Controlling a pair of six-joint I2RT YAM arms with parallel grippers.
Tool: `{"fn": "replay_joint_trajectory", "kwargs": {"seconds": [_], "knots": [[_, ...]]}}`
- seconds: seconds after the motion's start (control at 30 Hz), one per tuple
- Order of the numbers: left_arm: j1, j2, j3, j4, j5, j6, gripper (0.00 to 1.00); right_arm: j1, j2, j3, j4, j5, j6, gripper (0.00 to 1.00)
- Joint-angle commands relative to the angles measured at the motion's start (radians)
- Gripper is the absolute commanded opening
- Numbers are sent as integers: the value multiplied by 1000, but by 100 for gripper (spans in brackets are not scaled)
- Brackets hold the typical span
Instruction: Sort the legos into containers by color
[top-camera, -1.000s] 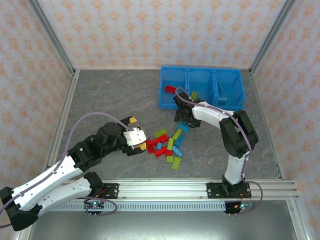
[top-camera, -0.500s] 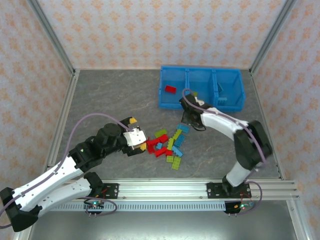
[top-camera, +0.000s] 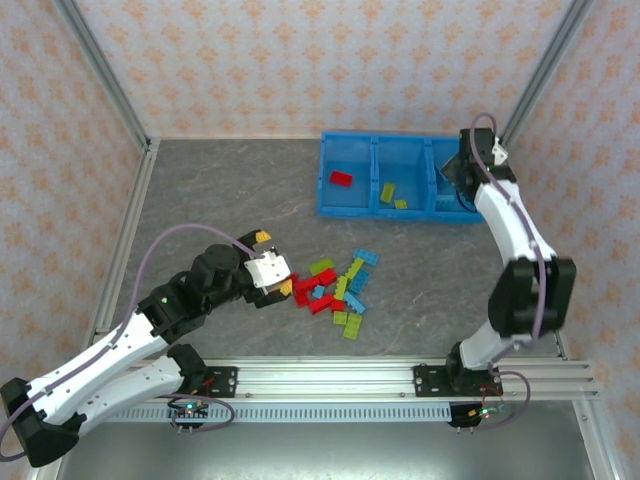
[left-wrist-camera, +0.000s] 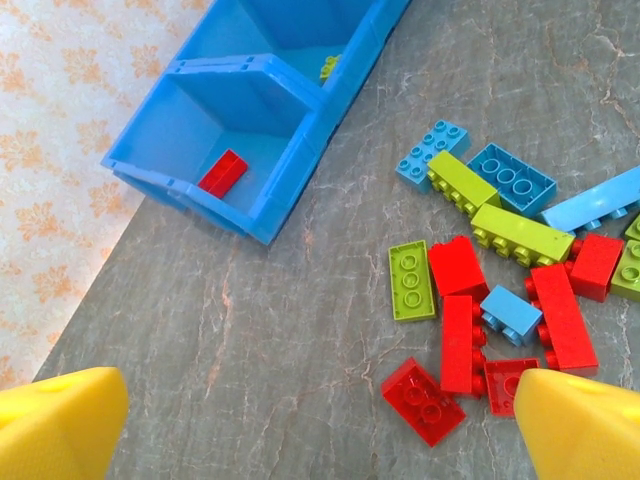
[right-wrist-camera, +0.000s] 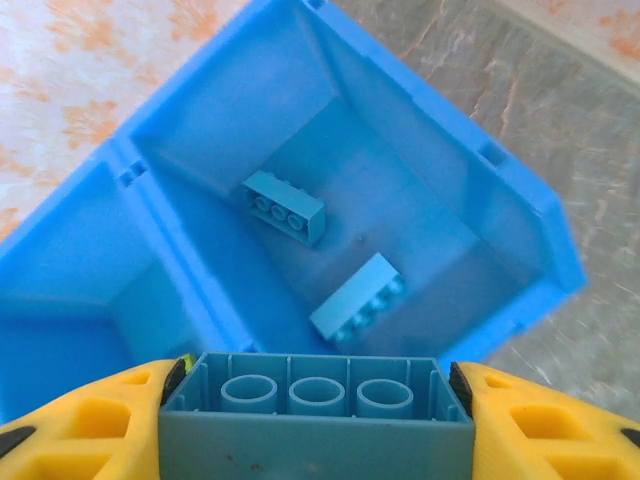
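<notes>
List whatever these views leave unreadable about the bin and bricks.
- Top view: the right arm covers most of the bin's right compartment, hiding its contents.
- Left wrist view: the top edge cuts off the bin's far compartments.
- Right wrist view: the held light blue brick partly blocks the neighbouring compartment.

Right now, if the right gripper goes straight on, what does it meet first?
Probably the right compartment's floor, between two light blue bricks; the right gripper's held brick would touch first.

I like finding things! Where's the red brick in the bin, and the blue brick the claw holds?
red brick (left-wrist-camera: 222, 172), left wrist view, middle of its top.
blue brick (right-wrist-camera: 317, 398), right wrist view, its hollow underside.
</notes>
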Motion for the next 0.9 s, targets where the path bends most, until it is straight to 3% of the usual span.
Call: {"fn": "replay_joint_trajectory", "kwargs": {"seconds": [0.0,0.17,0.23,0.33,0.5,0.6,0.73,0.87], "knots": [[8,-11,-14,36,-28,-15,100,-44,161,140,-79,-133,-19,53],[18,-14,-22,61,-85,-37,100,-66,338,380,-245,-135,-13,76],[34,-9,-4,67,-109,-88,100,-67,316,398,-285,-128,-10,81],[46,35,80,-13,-100,-194,100,-67,179,273,-236,-149,17,86],[47,214,277,-231,-284,-656,100,-50,-106,67,-229,-345,26,88],[55,317,337,-354,-337,-910,96,30,-280,-27,-260,-408,-35,89],[79,413,334,-356,-209,-1109,89,169,-422,-96,-364,-557,-81,89],[104,517,299,-299,-78,-1146,83,325,-493,-121,-454,-638,-94,89]]}}
